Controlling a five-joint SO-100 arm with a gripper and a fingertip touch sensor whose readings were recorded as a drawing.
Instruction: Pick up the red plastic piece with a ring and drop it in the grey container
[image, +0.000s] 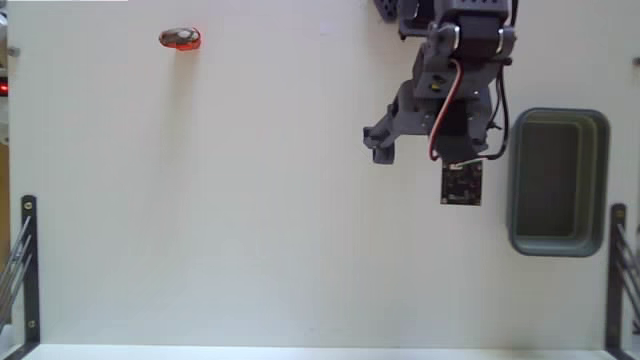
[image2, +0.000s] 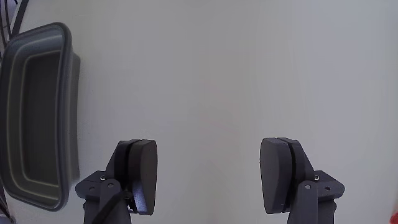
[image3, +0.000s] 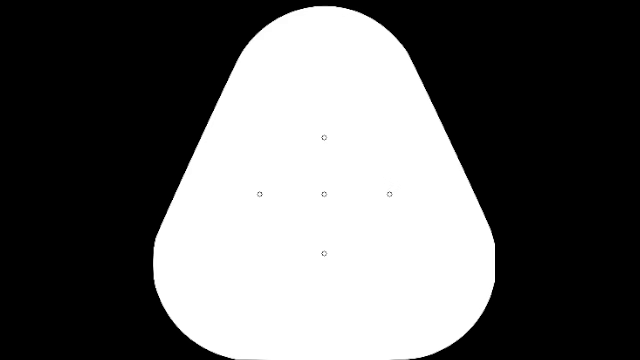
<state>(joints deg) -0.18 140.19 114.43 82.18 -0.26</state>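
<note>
Red plastic piece with a ring (image: 180, 38) at the far upper left of the fixed view, alone on the white tabletop (image: 250, 230), lying flat with its long side running left to right. Well apart from the arm; just its red edge showing at the lower right corner of the wrist view.

Further right in the fixed view, arm folded close to its base, fingers (image: 383, 143) pointing down and toward the bottom of the picture, near the grey container (image: 558, 182) and on its left side. Container at the right edge, nothing visible inside, long side running top to bottom.

In the wrist view, container wall (image2: 67, 112) at the left, then fingers (image2: 209, 177) spread wide, nothing between the pads (image2: 147, 171), only bare tabletop beyond.

Step in hand, by judgement: the reach toward the piece, not yet a grasp. To do it well:
- Swing across to the upper left, staying high enough to clear the tabletop.
- Keep the spread as wide as now until the piece sits between the pads in the wrist view.
- Turn the wrist so the pads close across the narrow width, not along the length.
- Come down straight, stopping just above the tabletop to avoid pushing the piece away.
- Close on the solid body rather than the ring end; a small, light part likely to skid or tip if caught off-centre.
</note>
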